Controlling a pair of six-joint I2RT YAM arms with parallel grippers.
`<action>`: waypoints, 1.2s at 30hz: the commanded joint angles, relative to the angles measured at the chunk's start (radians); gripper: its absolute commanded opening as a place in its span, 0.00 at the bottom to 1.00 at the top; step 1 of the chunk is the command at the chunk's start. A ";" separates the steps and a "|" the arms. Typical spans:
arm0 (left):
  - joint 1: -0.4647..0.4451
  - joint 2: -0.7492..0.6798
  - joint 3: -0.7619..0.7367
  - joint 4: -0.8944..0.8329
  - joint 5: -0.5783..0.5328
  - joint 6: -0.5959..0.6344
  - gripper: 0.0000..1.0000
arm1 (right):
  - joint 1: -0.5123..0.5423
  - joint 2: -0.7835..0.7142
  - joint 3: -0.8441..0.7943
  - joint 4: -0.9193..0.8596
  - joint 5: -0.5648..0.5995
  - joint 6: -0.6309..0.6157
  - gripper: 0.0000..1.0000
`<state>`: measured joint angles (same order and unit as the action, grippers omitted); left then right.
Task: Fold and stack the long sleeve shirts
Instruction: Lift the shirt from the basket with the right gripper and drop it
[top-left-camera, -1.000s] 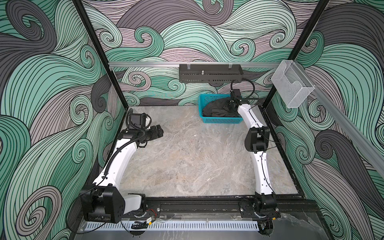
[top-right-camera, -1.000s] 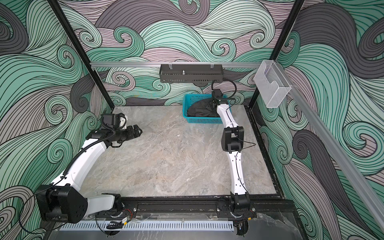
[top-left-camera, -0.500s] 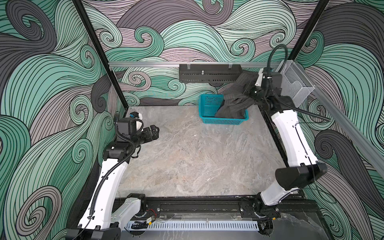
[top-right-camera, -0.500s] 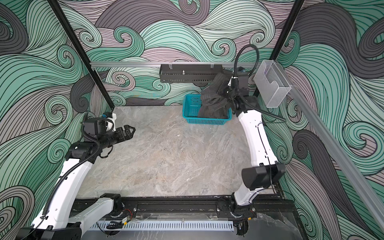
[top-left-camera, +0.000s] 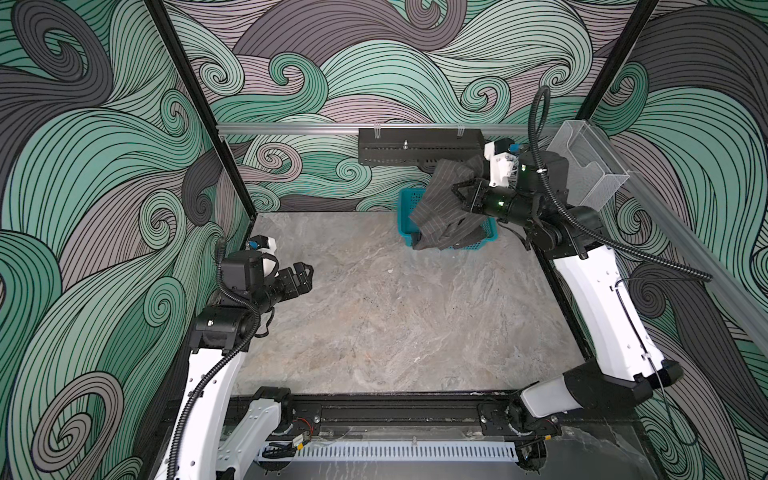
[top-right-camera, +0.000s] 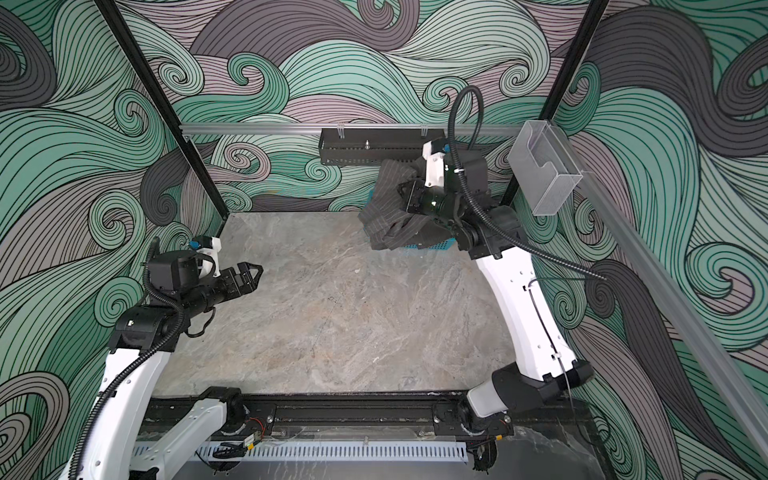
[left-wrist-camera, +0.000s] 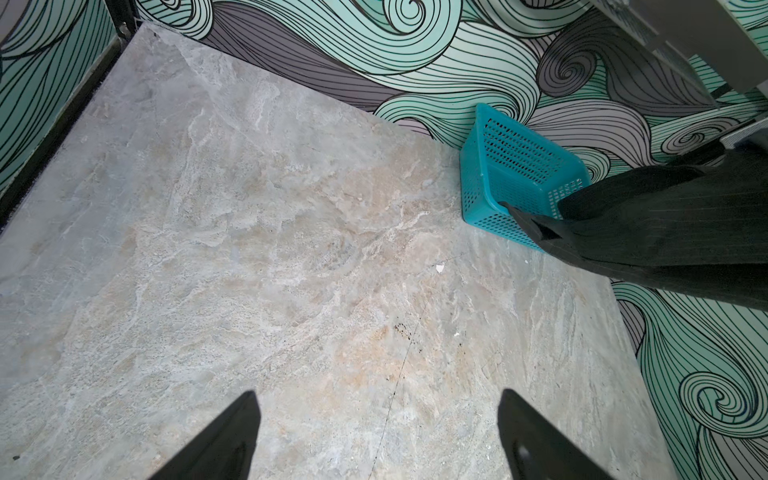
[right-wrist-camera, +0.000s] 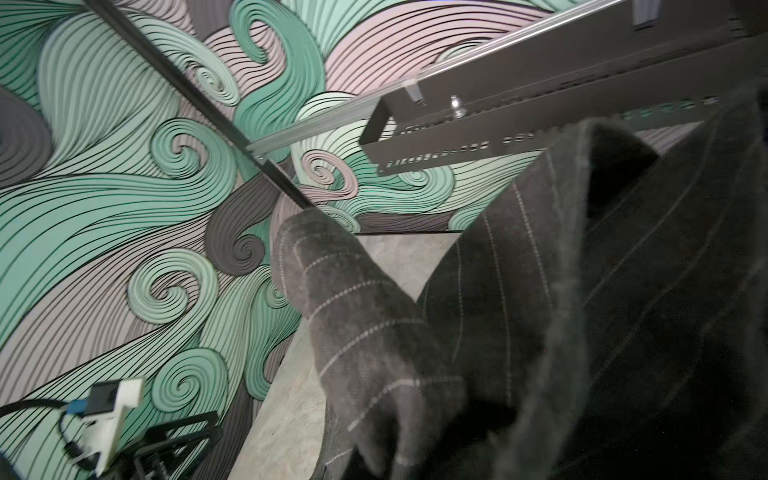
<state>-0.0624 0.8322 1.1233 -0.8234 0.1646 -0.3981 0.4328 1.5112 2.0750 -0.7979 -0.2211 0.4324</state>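
A dark pinstriped long sleeve shirt (top-left-camera: 442, 208) hangs bunched above the teal basket (top-left-camera: 404, 216) at the back of the table, and its lower folds still trail over the basket's front rim. In both top views my right gripper (top-left-camera: 456, 193) is raised over the basket and shut on the shirt (top-right-camera: 388, 216). The right wrist view is half filled by the cloth (right-wrist-camera: 498, 332), which hides the fingers. My left gripper (top-left-camera: 305, 274) hovers open and empty at the left side of the table, far from the shirt (left-wrist-camera: 665, 232). Bare marble shows between its fingertips (left-wrist-camera: 376, 395).
The marble tabletop (top-left-camera: 395, 324) spreads between the two arms. A black perforated box (top-left-camera: 419, 151) hangs on the back rail right behind the lifted shirt. A clear plastic bin (top-left-camera: 590, 170) is mounted at the back right, beside the right wrist. Patterned walls close three sides.
The right arm has risen from inside the basket, pulling the shirt up and out with it. The left arm has drawn back toward the left wall and stayed open.
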 joint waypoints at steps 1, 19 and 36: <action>-0.003 -0.024 0.024 -0.046 -0.020 -0.016 0.91 | 0.060 0.015 0.157 0.070 -0.136 -0.021 0.00; -0.002 -0.085 0.032 -0.082 -0.102 -0.009 0.94 | 0.193 0.041 -0.269 0.376 -0.165 0.038 0.14; -0.003 -0.082 -0.158 -0.102 0.028 -0.022 0.91 | -0.003 -0.440 -1.123 0.111 0.305 -0.078 0.57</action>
<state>-0.0624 0.7490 1.0107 -0.8982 0.1261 -0.3965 0.4324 1.1110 0.9600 -0.5968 -0.0296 0.3824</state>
